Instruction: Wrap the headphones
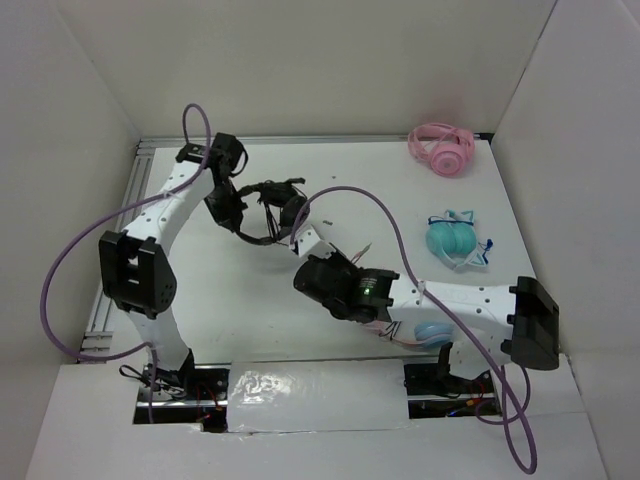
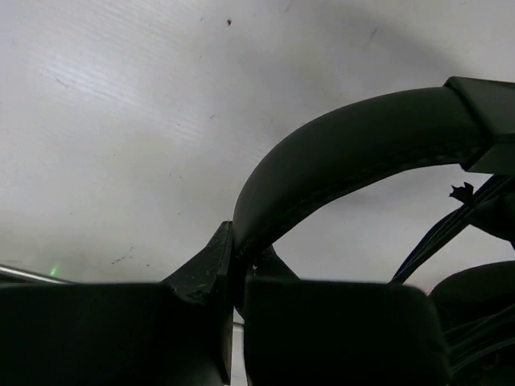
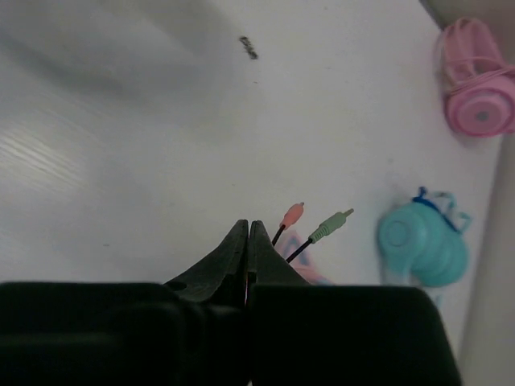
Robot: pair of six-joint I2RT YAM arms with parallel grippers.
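My left tool (image 2: 235,257) is pressed together on the headband (image 2: 362,145), gripping it right at its lower end. From there the black band arches up and away to the right above the white tabletop (image 1: 250,320). On the right of the left wrist view the thin black cable (image 2: 438,237) runs diagonally down under the band, with a dark, rounded part of the headset below it.

From above, the headphones (image 1: 268,205) hang over the far half of the tabletop, left of centre, between my two wrists. They are held up clear of the surface.

Over to my right tool (image 3: 248,237): its fingers are squeezed tight, tips touching, and it's pinching the cable just short of its end. The pink plug (image 3: 294,214) and the green plug (image 3: 331,223) poke out just beside the tips, their leads running down behind the right finger.

The pink headphones (image 1: 440,150) lie in the far right corner. The teal headphones (image 1: 455,240) lie near the right edge, well apart from mine.
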